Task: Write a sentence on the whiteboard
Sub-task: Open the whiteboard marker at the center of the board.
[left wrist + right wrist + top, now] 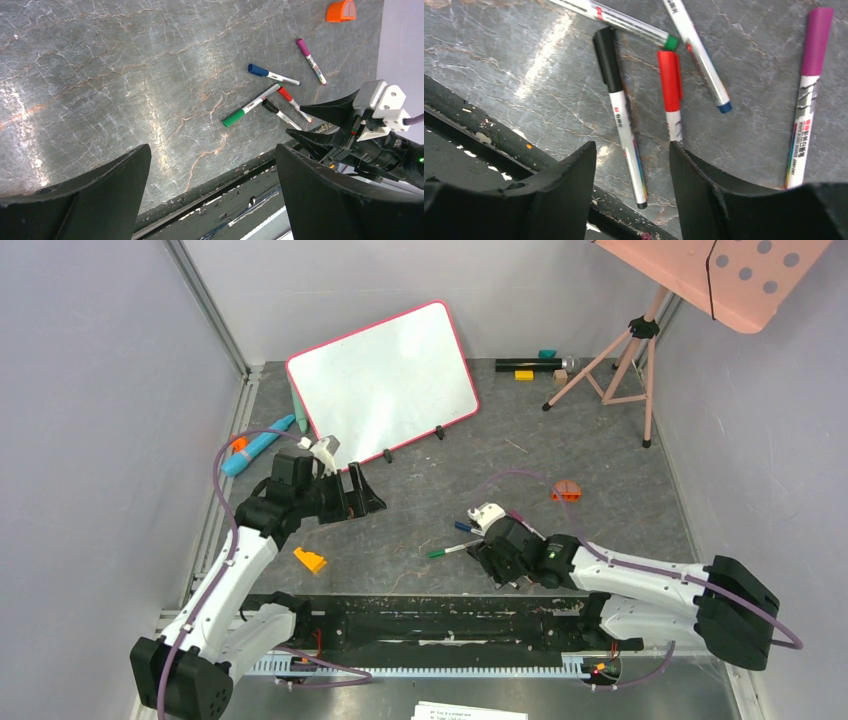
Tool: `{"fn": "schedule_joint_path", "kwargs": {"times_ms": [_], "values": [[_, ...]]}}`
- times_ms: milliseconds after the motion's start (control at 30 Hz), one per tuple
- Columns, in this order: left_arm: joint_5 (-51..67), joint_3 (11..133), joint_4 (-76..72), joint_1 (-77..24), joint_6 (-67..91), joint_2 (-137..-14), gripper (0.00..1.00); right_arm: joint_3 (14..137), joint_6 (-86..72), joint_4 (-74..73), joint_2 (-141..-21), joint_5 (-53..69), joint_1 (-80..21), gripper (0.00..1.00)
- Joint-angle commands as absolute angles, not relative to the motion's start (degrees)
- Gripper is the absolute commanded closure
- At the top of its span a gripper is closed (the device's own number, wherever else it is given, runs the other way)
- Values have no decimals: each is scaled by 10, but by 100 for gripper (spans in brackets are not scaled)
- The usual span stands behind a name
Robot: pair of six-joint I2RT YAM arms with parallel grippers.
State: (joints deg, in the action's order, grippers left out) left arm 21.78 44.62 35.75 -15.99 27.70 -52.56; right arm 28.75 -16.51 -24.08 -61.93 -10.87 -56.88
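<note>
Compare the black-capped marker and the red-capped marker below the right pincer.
The black-capped marker has a black cap, the red-capped marker a red one. The black-capped marker shows full length between the fingers of the right pincer; the red-capped marker's tail hides behind one finger. Both lie flat, capped, white-barrelled.

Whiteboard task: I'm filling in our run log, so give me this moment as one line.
stage: pre-writing | whiteboard: blank | left gripper: open, empty | right gripper: open over black marker
</note>
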Motion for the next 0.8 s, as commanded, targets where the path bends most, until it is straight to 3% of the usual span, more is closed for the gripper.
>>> {"fn": "schedule_joint_path", "kwargs": {"times_ms": [0,167,467,633,767], "values": [[240,446,336,-163,268,-523,0,325,-188,-221,-646,-151,-600,44],[242,448,336,-163,264,-529,0,312,-201,-210,-656,-161,-603,59],[241,447,336,-165,264,-531,0,319,-188,-191,-701,-156,-602,66],[238,448,336,-165,265,-531,0,350,-161,-171,-741,-151,-602,87],[235,448,339,-165,264,-530,0,400,-134,-162,-792,-136,-603,90]]}}
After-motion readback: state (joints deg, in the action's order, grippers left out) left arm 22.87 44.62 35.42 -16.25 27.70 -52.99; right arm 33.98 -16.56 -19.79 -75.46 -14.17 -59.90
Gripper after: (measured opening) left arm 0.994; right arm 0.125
